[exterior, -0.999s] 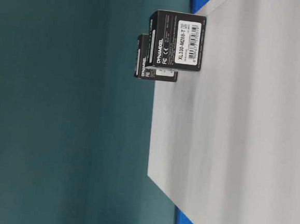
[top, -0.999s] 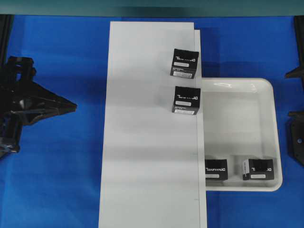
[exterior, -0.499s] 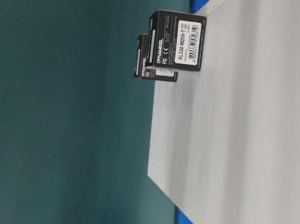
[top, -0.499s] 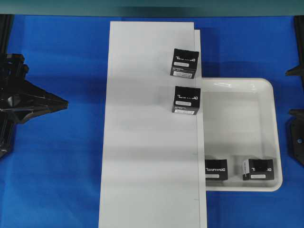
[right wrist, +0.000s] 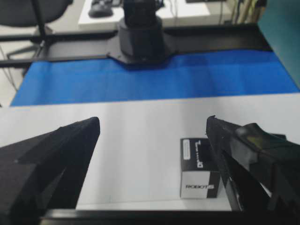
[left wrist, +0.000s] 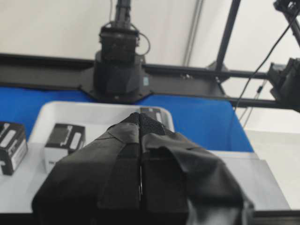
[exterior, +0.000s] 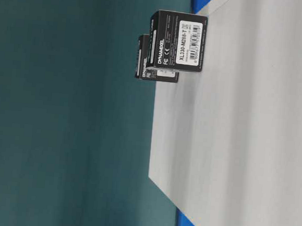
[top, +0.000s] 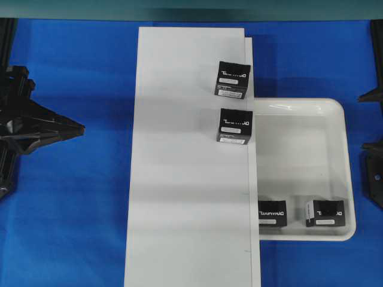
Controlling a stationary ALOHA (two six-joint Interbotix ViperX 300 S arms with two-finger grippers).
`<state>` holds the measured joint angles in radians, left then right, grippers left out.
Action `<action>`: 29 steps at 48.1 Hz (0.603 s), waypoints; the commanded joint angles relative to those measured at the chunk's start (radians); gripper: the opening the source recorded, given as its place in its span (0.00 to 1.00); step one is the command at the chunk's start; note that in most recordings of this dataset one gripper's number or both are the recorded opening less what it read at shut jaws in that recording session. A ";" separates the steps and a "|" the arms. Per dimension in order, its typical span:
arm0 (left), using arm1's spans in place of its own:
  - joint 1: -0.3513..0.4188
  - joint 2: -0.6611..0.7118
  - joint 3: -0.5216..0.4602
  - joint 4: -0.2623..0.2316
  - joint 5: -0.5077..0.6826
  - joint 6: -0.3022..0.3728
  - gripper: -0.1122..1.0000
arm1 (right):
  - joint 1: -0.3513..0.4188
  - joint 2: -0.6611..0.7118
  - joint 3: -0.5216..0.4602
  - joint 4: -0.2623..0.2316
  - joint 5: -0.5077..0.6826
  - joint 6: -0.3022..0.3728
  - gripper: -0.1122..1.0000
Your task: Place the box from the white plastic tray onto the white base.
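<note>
overhead exterior view is showing two small black cuboid cartons (top: pixel 272 213) (top: pixel 325 213) sitting in the glossy white rimmed plastic tray (top: pixel 335 113), two more (top: pixel 233 79) (top: pixel 234 126) standing on the long flat matte white board (top: pixel 185 197). the left gripper (left wrist: pixel 140 123) is hanging pressed closed, holding nothing; the right gripper (right wrist: pixel 152 129) is gaping wide, holding nothing.

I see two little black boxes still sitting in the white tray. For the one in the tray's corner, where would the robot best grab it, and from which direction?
Probably from straight above, closing on two opposite upright sides of the corner box. It stands close to the white plastic tray's raised rim, so a sideways approach looks blocked, while its top is free. The other tray box sits apart, leaving room for a finger. The open right gripper is on that side.
</note>
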<state>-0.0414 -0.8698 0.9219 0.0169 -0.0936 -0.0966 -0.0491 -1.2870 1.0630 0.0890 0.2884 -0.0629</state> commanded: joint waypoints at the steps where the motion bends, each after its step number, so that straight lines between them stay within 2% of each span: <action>1: 0.003 0.008 -0.012 0.002 -0.031 0.003 0.03 | 0.002 -0.006 -0.008 -0.002 0.000 -0.003 0.98; 29: -0.002 0.006 -0.011 0.002 -0.054 -0.011 0.03 | 0.002 -0.006 0.005 -0.008 0.005 -0.005 0.98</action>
<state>-0.0414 -0.8652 0.9235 0.0169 -0.1365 -0.1058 -0.0491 -1.2962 1.0738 0.0828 0.2961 -0.0660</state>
